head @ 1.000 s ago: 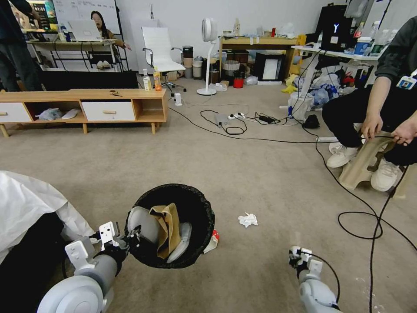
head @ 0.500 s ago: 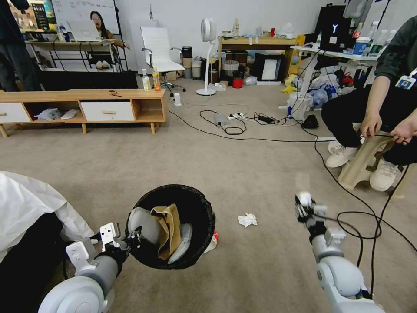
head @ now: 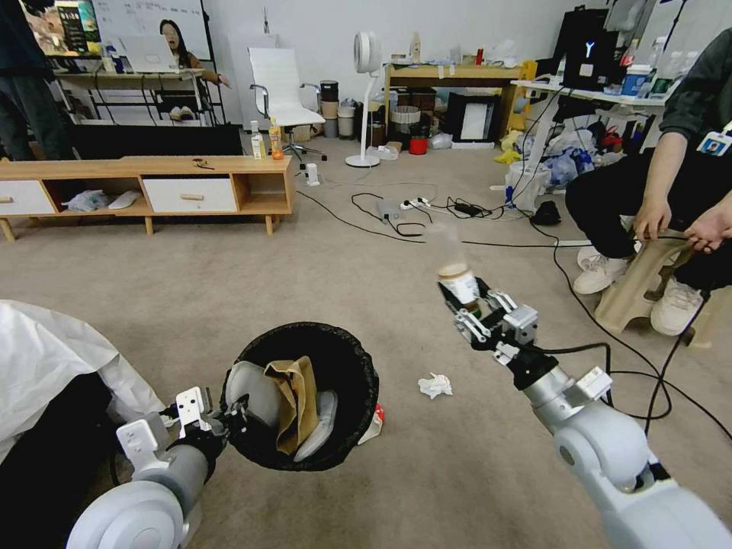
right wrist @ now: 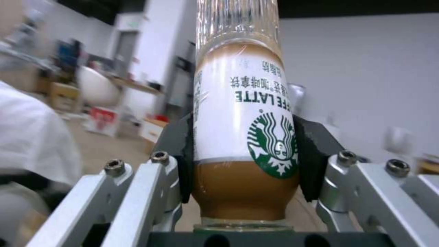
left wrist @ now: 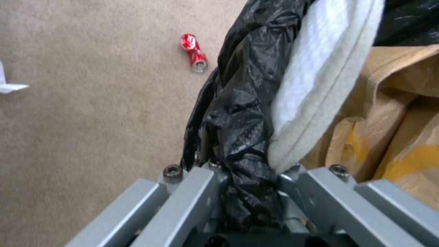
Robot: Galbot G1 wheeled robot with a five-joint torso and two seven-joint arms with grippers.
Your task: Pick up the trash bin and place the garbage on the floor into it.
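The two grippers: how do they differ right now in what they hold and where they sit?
The left gripper is shut on the black-lined rim of the trash bin, held low near the floor; the right gripper is shut on a coffee latte bottle, raised in the air beside the bin. The left grips thin bag and rim; the right's pads clamp a round bottle body. Both are closed on a load.

You're looking at beige carpet (head: 229, 267) w/ black cables (head: 488, 245) running across, low wood TV bench (head: 145, 183) sitting left, white office chair (head: 280, 88) & standing fan (head: 366, 91) standing by white wall (head: 320, 30)
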